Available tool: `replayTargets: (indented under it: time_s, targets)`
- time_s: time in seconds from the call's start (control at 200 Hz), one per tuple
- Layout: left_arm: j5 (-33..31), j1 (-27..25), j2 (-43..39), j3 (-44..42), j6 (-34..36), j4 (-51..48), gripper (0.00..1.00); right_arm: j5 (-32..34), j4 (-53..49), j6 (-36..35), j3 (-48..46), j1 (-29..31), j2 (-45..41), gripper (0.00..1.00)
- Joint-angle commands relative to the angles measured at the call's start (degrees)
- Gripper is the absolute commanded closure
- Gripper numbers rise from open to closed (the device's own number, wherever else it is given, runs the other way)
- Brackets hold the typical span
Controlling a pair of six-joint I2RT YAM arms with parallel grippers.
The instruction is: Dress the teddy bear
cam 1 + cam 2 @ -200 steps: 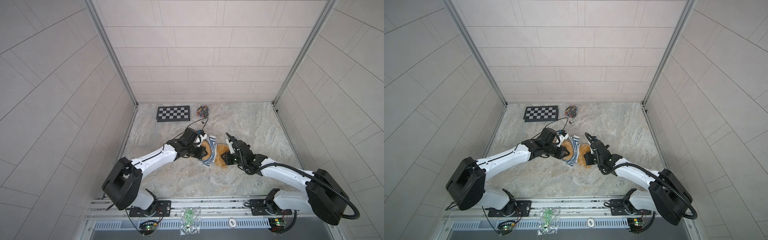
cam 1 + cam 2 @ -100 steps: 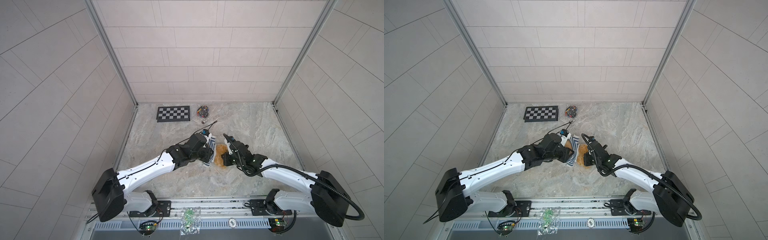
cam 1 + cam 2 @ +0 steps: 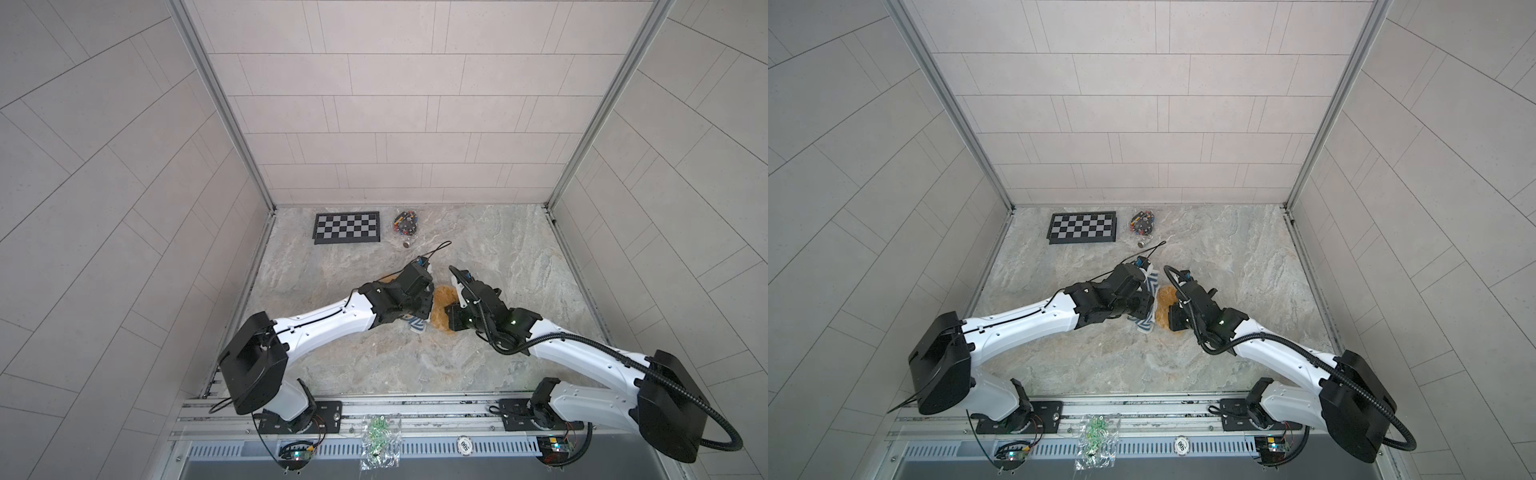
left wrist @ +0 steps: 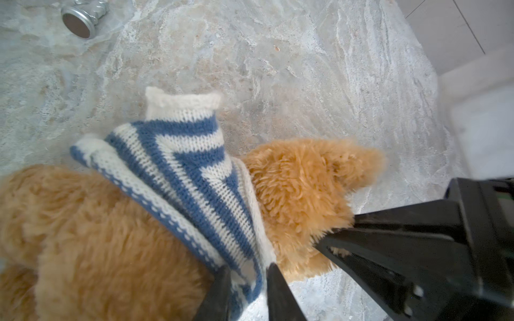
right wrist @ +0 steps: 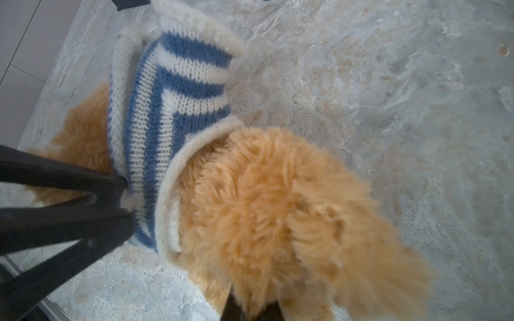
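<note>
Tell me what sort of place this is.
Probably a lab robot booth: tiled walls enclose a stone-look tabletop, a checkerboard lies at the back, robot arms mount on a front rail.

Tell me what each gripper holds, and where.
Left gripper pinches the striped sweater at its edge; right gripper clamps the teddy bear by fur outside the sweater.

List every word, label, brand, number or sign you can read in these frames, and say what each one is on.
None can be read with confidence.
The round sticker by the front rail: dark characters, too small to read in both top views.
The checkerboard: plain squares, no writing.
The striped sweater on the teddy bear: no lettering on the side that shows.
</note>
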Motion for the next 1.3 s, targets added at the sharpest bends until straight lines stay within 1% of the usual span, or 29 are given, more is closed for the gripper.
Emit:
replayTargets:
  time_s: [0.0, 0.26, 0.395, 0.531, 0.646, 0.746, 0.786, 0.911, 1.021, 1.181, 1.292]
  targets:
    - [-2.67, 0.00, -0.06, -0.49, -0.83, -1.43, 0.74, 1.60, 0.59, 0.45, 1.10, 0.32, -1.27, 1.00]
    - [-3.11, 0.00, 2.32, -1.19, -1.60, -0.24, 0.76, 1.26, 1.23, 0.58, 1.24, 0.32, -0.58, 1.00]
    - [-3.54, -0.02, 4.14, -0.46, -1.39, 0.33, 0.79, 1.60, 1.28, 0.60, 1.02, 0.41, -1.12, 1.00]
    - [-3.80, -0.01, 4.79, 0.51, -0.99, 0.38, 0.88, 1.86, 1.15, 0.53, 0.67, 0.41, -1.64, 1.00]
    - [-3.97, 0.25, 4.03, 0.10, -0.16, 0.20, 1.00, 2.35, 1.15, 0.59, -0.07, 0.41, -2.24, 1.00]
    - [-2.67, 1.49, 1.64, -2.15, 0.25, 1.11, 1.00, 3.54, 1.27, 0.29, -0.45, 0.38, -3.51, 1.00]
    - [-1.60, 2.36, 0.23, -3.43, 0.30, 1.56, 1.00, 4.37, 1.76, 0.22, -2.69, 0.32, -4.13, 1.00]
    - [0.47, 4.83, -4.90, -6.52, 1.55, 1.43, 1.00, 5.40, 2.06, -0.32, -5.10, -0.36, -6.44, 1.00]
    - [4.45, 7.40, -8.51, -8.41, 3.80, 0.15, 1.00, 5.84, 0.97, -0.56, -5.99, -0.99, -7.73, 1.00]
    - [5.85, 10.53, -12.11, -10.36, 6.06, -1.71, 1.00, 5.78, 0.60, -0.76, -6.96, -1.61, -8.67, 1.00]
    - [6.26, 12.62, -13.14, -11.26, 5.78, -1.30, 1.00, 5.48, 0.37, -0.77, -6.90, -1.57, -8.65, 1.00]
